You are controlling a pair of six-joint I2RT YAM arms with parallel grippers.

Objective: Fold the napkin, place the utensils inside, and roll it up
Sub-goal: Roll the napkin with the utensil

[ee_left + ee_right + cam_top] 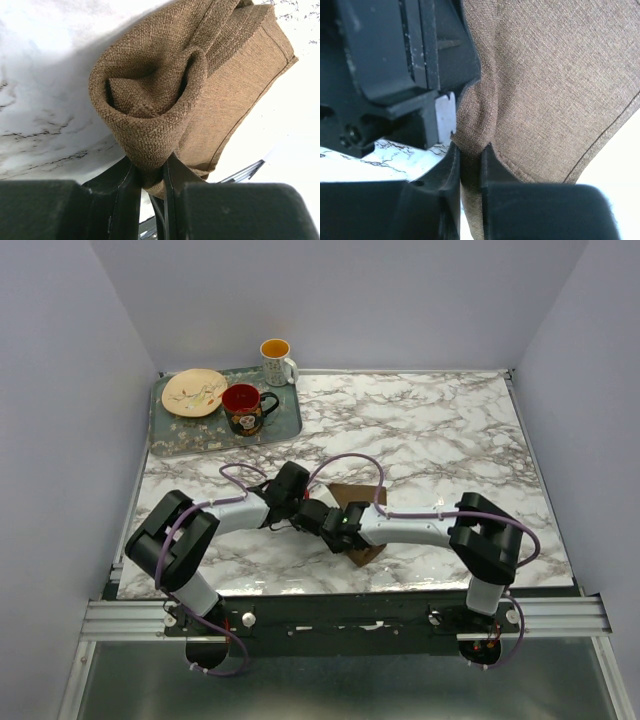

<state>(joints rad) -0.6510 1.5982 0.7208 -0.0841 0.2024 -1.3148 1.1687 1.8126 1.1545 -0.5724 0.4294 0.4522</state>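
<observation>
Near the front edge of the marble table (450, 430), about midway across, you have both arms bent inward so that their wrists meet over the napkin (366, 496). Only one brown corner of it shows past them on the far side and a sliver on the near side. Your left gripper (305, 512) is closed narrow on the cloth. Its wrist view shows the napkin (150, 100) curled into a loose tube with the open mouth facing the camera. The bottom of that curl is squeezed between the jaws, and a flat layer with a stitched hem runs off to the right. Your right gripper (470, 162) likewise pinches a bunched fold of the napkin (545, 75), with the left arm's black hardware just beside it. For room to move, you have bare marble across the right half and the far middle of the table. Pale walls (70, 390) close in on the left, back and right, and a metal rail (350, 615) runs along the near edge. At the far left corner sits a grey-green tray (165, 445). It holds a cream plate (195, 392) with a painted sprig, and a red mug (243, 408) close beside the plate. A white mug (277, 360) with a yellow inside stands at the tray's far right corner. You cannot tell whether it is on the tray or just beyond it.
</observation>
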